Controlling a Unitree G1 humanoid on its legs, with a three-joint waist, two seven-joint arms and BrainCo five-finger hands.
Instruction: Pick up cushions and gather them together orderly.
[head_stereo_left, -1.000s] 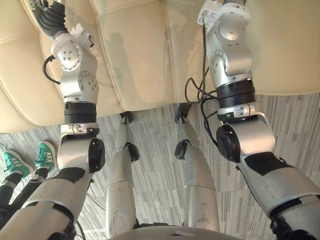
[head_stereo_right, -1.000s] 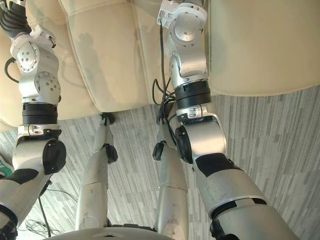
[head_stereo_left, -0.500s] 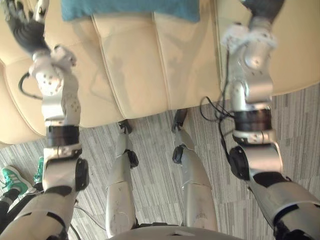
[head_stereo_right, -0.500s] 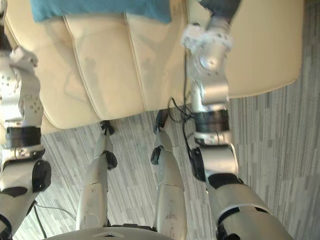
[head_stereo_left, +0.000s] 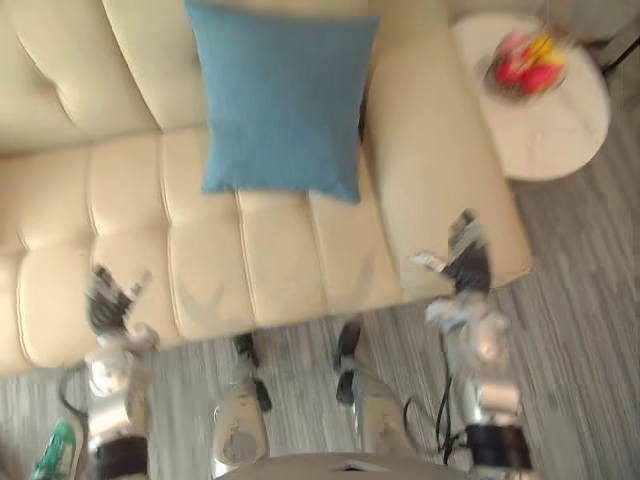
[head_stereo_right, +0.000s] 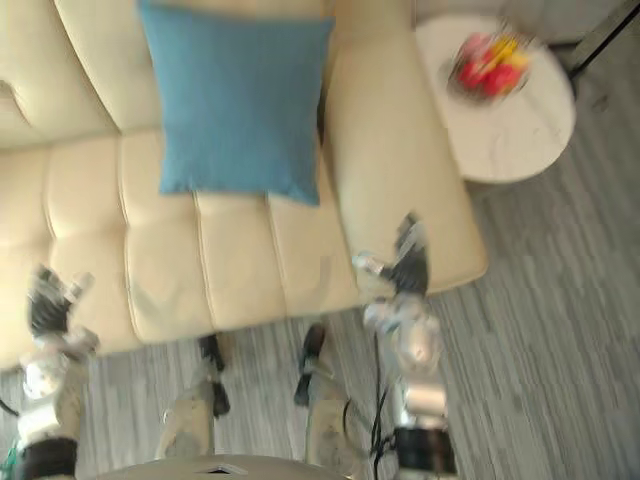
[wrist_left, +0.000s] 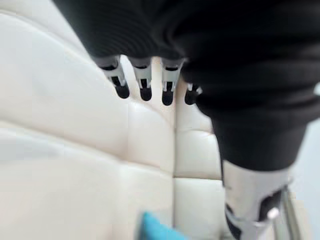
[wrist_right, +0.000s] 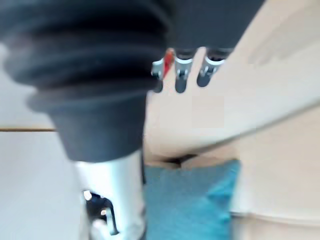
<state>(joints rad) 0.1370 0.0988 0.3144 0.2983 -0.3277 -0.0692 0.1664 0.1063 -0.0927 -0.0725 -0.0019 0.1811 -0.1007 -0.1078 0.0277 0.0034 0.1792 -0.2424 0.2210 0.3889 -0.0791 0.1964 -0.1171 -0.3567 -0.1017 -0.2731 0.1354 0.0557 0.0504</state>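
A blue square cushion (head_stereo_left: 280, 100) leans upright against the backrest of the cream sofa (head_stereo_left: 150, 260), beside its right armrest (head_stereo_left: 440, 200). My left hand (head_stereo_left: 108, 300) hovers over the seat's front left part, well short of the cushion, fingers straight and holding nothing. In the left wrist view its fingertips (wrist_left: 145, 92) point along the seat toward a corner of the cushion (wrist_left: 155, 231). My right hand (head_stereo_left: 466, 262) is open over the front of the armrest. The right wrist view shows its fingers (wrist_right: 181, 80) straight, with the cushion (wrist_right: 195, 200) beyond them.
A round white side table (head_stereo_left: 560, 130) stands right of the sofa, carrying a bowl of red and yellow fruit (head_stereo_left: 525, 62). Grey striped carpet (head_stereo_left: 590, 330) lies in front. A person's green shoe (head_stereo_left: 55, 458) shows at the lower left.
The whole picture has shifted: the camera swung up from the floor and sofa front to the seat, bringing the cushion and side table into view. Both hands now show lower in the picture.
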